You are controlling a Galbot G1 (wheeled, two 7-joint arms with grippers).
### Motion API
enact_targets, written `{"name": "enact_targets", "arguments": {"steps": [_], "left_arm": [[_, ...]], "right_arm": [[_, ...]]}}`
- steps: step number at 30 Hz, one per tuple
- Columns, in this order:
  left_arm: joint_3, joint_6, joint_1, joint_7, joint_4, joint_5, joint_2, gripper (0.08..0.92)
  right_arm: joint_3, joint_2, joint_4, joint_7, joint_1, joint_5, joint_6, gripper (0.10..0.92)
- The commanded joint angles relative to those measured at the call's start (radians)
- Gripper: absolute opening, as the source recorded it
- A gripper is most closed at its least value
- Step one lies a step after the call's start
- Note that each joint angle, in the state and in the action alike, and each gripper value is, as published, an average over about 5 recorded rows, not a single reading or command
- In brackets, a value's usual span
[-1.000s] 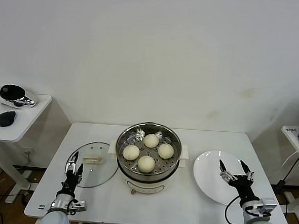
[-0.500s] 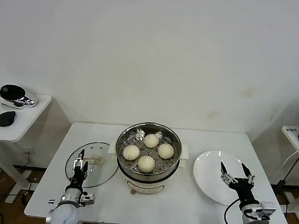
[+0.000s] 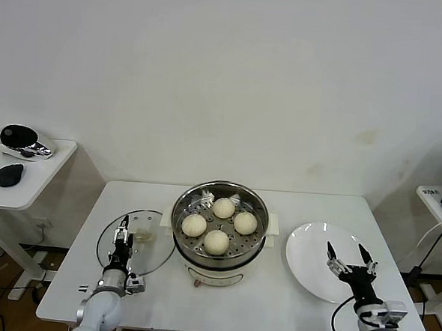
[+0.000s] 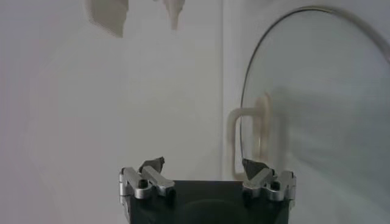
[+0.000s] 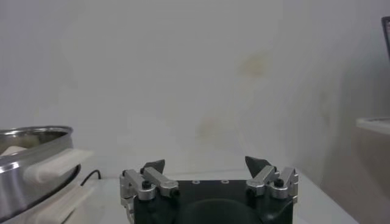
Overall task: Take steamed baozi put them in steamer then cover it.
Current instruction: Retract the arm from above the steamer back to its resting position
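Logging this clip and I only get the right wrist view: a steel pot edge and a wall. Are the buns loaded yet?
Observer: Yes. Four round cream-white steamed baozi sit on the perforated tray inside the shiny steel steamer.
Operator: Is it covered?
Observer: No. The clear glass cover with the cream handle lies flat on the table, on the steamer's left.
Operator: Which arm is near it?
Observer: The left gripper is over the cover, jaws open.
Operator: And mine?
Observer: The right gripper is open over the flat white plate.
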Motion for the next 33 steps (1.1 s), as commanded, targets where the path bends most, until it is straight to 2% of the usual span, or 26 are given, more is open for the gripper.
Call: {"name": "enact_targets", "arguments": {"steps": [1,14,23,26,33], "left_arm": [[0.014,0.016,-0.047,0.007,0.036,0.008,-0.005,0.823],[0.01,0.021,-0.079,-0.014,0.084,0.003,-0.014,0.823],[0.006,0.006,-0.09,-0.062,0.125,-0.008,-0.019,0.816],[0.006,-0.001,-0.093,-0.058,0.134,-0.009,-0.016,0.763],[0.006,-0.008,-0.094,-0.055,0.158,-0.016,-0.014,0.558]], "right_arm": [[0.002,0.004,0.0,0.001,-0.003,-0.004,0.003,0.822],[0.004,0.005,0.004,0.001,-0.014,-0.016,0.01,0.823],[0.011,0.003,0.015,0.001,-0.027,-0.015,0.01,0.823],[0.012,0.003,0.017,0.001,-0.031,-0.017,0.011,0.823],[0.014,0.007,0.026,0.001,-0.041,-0.021,0.011,0.823]]}}
